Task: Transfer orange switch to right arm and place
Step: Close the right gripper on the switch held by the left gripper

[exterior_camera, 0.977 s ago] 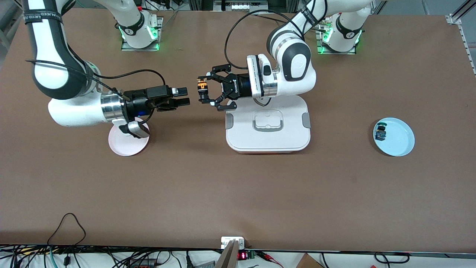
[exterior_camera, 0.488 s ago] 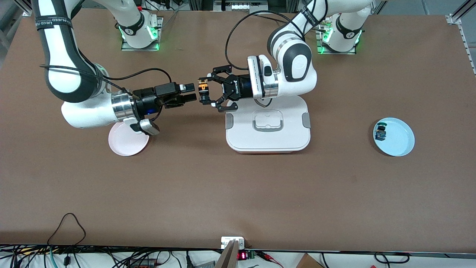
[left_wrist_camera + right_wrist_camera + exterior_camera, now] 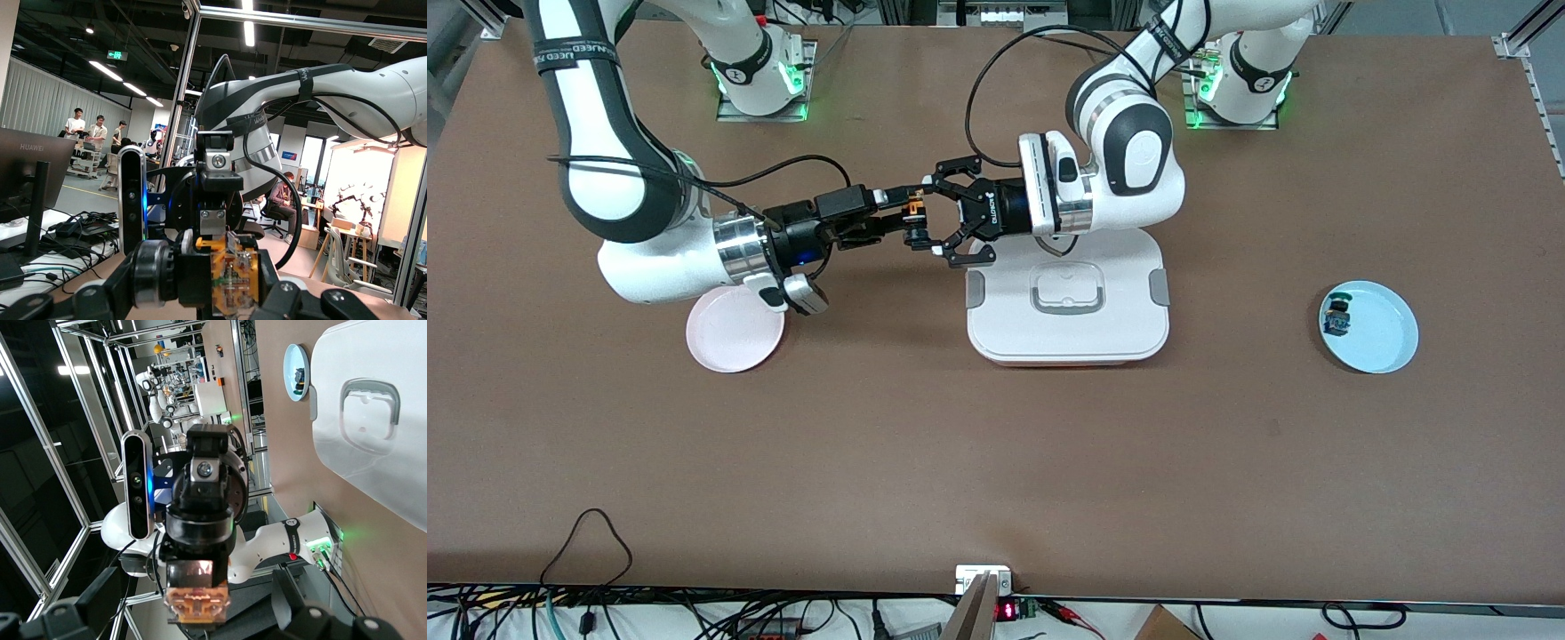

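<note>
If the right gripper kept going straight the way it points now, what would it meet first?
The orange switch, held up in the air by the left gripper. The right gripper points straight at it, jaws apparently already around its end; contact cannot be confirmed.

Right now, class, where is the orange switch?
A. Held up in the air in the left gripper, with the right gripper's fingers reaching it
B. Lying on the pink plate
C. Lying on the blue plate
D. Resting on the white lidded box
A: the orange switch sits in the left gripper above the table, and the right gripper has its fingers at it.
</note>
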{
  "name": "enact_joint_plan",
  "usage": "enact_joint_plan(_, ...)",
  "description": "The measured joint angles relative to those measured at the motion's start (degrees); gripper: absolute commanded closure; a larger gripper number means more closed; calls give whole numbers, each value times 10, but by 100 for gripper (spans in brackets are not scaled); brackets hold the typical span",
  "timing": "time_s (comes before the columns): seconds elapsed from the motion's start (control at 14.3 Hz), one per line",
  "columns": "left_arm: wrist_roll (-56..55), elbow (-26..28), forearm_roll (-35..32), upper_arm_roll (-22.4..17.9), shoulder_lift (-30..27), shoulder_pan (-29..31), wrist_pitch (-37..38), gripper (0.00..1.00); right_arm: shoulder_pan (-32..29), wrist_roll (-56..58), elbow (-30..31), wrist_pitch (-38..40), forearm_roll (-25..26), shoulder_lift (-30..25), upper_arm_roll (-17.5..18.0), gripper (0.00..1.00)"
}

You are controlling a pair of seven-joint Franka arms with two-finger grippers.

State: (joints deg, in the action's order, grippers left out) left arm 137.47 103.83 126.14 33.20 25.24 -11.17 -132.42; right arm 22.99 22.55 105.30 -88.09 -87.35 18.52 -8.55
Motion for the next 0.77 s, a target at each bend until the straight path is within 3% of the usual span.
enact_joint_plan(0.14,0,0,0,0,0,0,0,87,0,0,0,0,-1,0,0,12)
enact_joint_plan(0.49,0,0,0,-1,0,0,0,87,0,3,0,1,-2,0,0,91)
enact_joint_plan(0.77,2,-3,1,-1,0,1,1,84,0,6,1,2,-7,0,-1,99)
